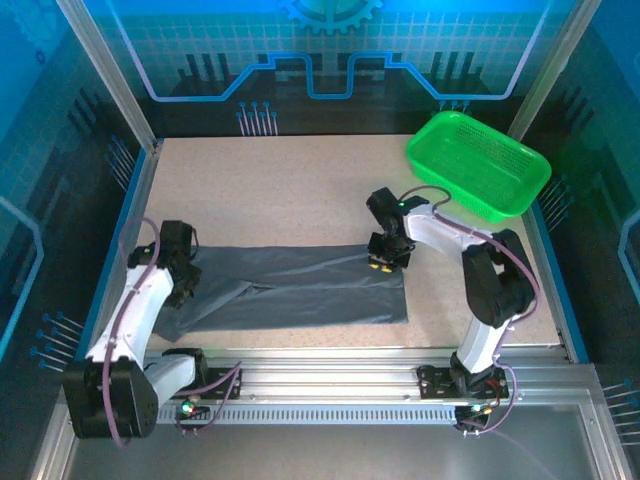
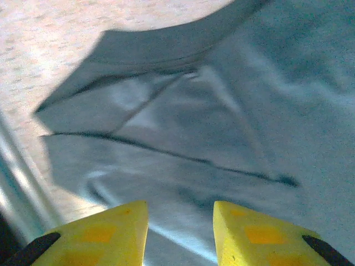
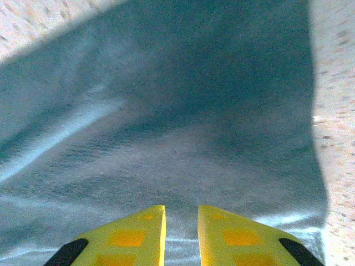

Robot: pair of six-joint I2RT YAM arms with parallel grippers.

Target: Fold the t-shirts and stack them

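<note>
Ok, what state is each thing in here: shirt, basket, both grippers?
Dark slate-grey cloth t-shirt: folded lengthwise, lying flat on the table.
Bright green plastic mesh basket: upright, empty.
Left gripper: open, over the shirt.
Right gripper: jaws narrowly apart over cloth; grip unclear.

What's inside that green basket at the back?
Nothing that I can see: the green basket shows just its bare mesh floor. Its near wall may hide a thin strip along that edge.
</note>
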